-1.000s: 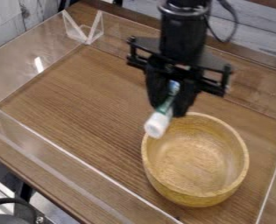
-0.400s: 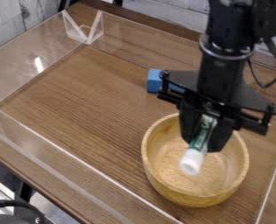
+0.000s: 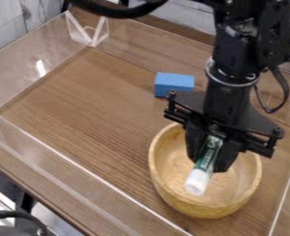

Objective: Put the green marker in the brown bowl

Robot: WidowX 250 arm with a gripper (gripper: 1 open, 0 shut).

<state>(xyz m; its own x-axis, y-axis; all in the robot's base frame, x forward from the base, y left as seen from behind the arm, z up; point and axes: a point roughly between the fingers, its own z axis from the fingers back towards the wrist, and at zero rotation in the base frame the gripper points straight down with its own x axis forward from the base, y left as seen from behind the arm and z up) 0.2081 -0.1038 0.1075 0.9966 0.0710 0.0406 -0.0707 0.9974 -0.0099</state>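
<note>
My gripper point(image 3: 213, 147) hangs straight down over the brown bowl point(image 3: 169, 182), shut on the green marker point(image 3: 203, 167). The marker is held near its top, with green print on the white barrel. It tilts slightly, and its white lower end point(image 3: 194, 184) reaches down inside the bowl, close to the floor. Whether it touches the floor I cannot tell. The bowl is wide and light brown, standing at the front right of the wooden table.
A blue rectangular block point(image 3: 174, 84) lies just behind the bowl on the wooden table point(image 3: 86, 101). Clear plastic walls point(image 3: 24, 147) run along the left and front edges. A clear angled stand point(image 3: 86, 29) is at the back left.
The gripper carried the marker right and forward from the bowl's rim to above its middle, then sank, bringing the marker's lower end deeper into the bowl.
</note>
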